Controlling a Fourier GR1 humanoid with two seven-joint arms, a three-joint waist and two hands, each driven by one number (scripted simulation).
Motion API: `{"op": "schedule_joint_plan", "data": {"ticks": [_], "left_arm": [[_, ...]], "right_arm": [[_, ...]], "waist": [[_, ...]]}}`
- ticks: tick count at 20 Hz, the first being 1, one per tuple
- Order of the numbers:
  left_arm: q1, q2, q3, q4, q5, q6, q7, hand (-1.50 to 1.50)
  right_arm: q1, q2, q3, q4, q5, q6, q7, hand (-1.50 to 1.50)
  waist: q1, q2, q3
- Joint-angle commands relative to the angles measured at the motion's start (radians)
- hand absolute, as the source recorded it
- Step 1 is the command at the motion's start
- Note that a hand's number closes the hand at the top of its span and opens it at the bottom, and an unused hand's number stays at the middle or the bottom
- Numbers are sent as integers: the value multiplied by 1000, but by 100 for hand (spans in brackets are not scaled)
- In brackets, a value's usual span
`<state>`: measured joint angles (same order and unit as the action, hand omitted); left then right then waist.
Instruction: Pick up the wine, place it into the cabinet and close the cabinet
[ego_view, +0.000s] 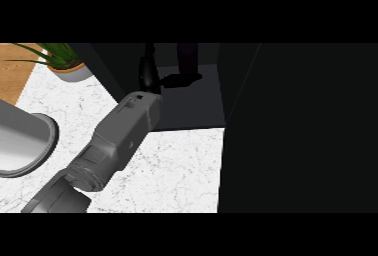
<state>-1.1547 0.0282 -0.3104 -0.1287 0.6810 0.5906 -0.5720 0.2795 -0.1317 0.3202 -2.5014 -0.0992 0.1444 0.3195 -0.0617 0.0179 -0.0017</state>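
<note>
At 10 o'clock a green spiky plant in a grey pot (65, 65) sits at the edge of the white marbled counter (170, 165), w/ a strip of wooden surface (15, 70) beyond. At 9 o'clock, the curved rim of a big grey metal bowl or sink (26, 145).

A grey forearm runs up from 7 o'clock toward 12; which arm it is can't be settled from this view, prob. the left by position. Its black hand (151, 70) reaches into the dark open cabinet (188, 107). Fingers blend w/ the dark interior, so can't tell how far open, or if it grips anything.

The wine, a dark maroon bottle (187, 60), stands upright inside the cabinet at 12 o'clock, just right of the hand; contact unclear.

At 3 o'clock the big black panel (295, 130), likely the open door.

Risks: pulling the hand out could clip the bottle and tip it; swinging the door shut w/ the forearm inside would jam.
</note>
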Motion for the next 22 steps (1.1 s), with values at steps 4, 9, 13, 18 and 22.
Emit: {"op": "schedule_joint_plan", "data": {"ticks": [4, 9, 13, 18, 22], "left_arm": [[24, 15, 30, -82, 4, -112, -82, -150], [54, -11, 41, -160, -3, -112, -114, -150], [73, -5, 37, -229, -12, -120, -69, -150], [187, 9, -17, -436, -38, -108, -3, -150], [305, 24, -26, -536, -43, -123, -38, -150]], "right_arm": [[33, -33, -52, -172, -114, -2, 97, -150], [52, -20, -40, -190, -100, -10, 87, -150], [93, -31, -29, -217, -101, -2, 96, -150], [90, -13, -15, -186, -55, -25, 74, -150], [53, -24, 14, -269, -20, -57, 163, -150]], "waist": [[35, -14, 1], [50, -21, 2], [51, -25, 2], [76, -34, 2], [75, -33, 0]]}}
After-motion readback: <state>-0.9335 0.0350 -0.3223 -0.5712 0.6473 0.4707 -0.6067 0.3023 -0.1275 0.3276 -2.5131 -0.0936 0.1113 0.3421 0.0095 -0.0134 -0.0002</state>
